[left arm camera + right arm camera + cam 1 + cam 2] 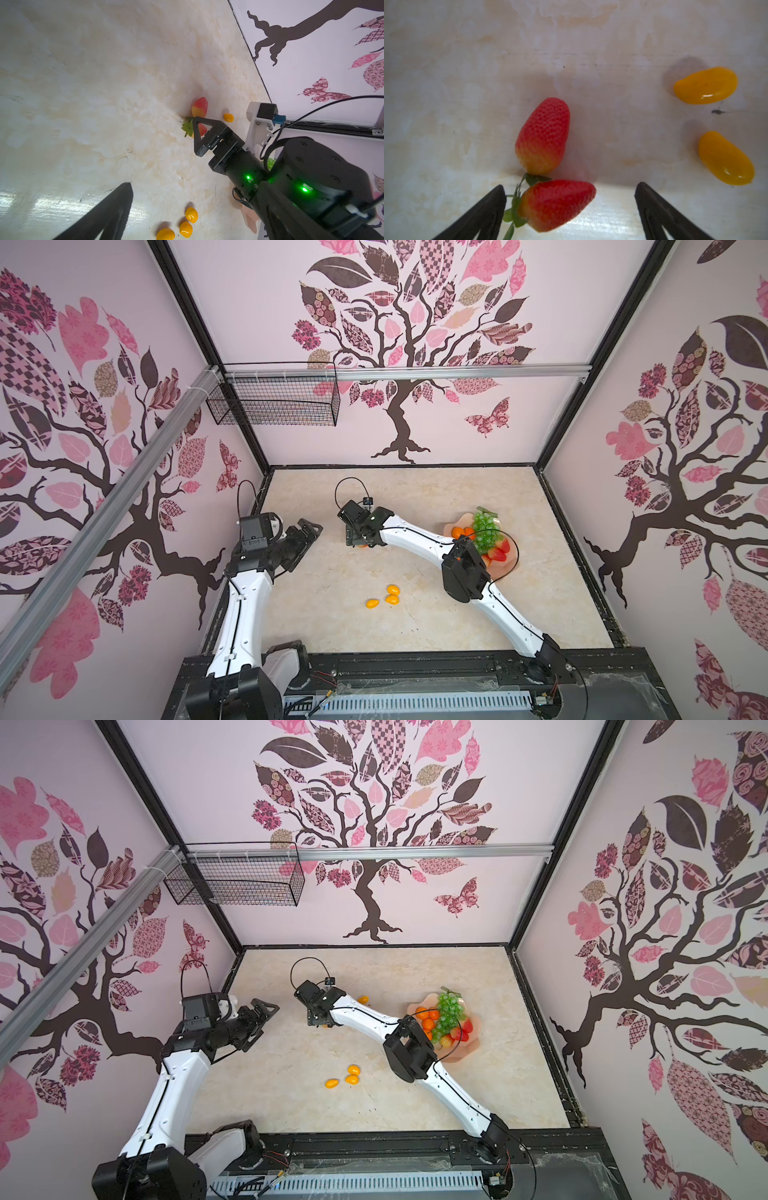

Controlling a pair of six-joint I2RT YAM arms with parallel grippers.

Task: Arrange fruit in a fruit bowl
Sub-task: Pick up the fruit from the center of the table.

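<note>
Right wrist view shows strawberry [556, 203] between right gripper's [570, 186] wide-open jaws, hidden overhead; left gripper also open.

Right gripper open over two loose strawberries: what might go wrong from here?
The nearer strawberry lies off-centre under the right gripper, near one finger; closing may squeeze it out sideways.
Its green top touches the farther strawberry, which may get dragged or knocked.
The fruit bowl already looks full; an added berry might roll off.

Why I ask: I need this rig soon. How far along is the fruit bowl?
Done: grapes, tangerines and strawberries in the fruit bowl. In hand: nothing; the right gripper's open jaws straddle one loose strawberry. Left: that one, its neighbour, two ovals nearby, three ovals together.
</note>
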